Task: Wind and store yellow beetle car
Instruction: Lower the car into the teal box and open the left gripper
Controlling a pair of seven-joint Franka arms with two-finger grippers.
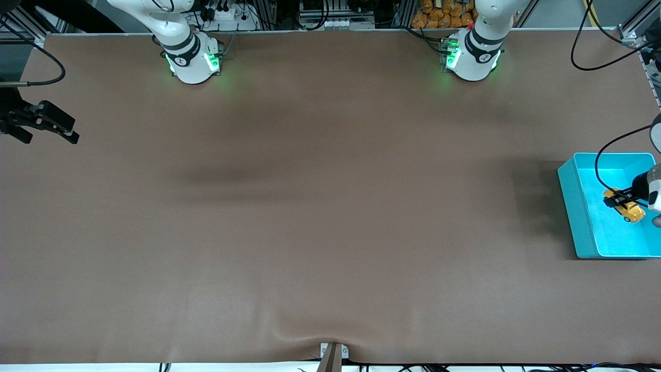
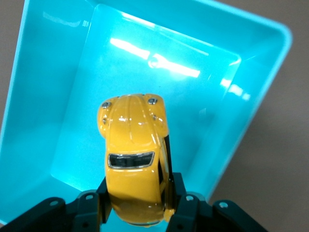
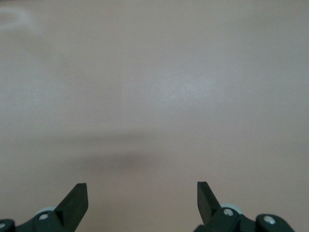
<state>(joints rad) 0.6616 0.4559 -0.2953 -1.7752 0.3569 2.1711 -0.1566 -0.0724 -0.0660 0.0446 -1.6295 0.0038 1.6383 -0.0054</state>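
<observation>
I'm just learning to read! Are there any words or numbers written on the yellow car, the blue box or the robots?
No readable text anywhere.
Yellow beetle car, held in the left pincer over the teal bin: no letters or numbers show.
Teal bin: plain, no label.
Robot bases: a small dark round mark on each, too small to read.
</observation>
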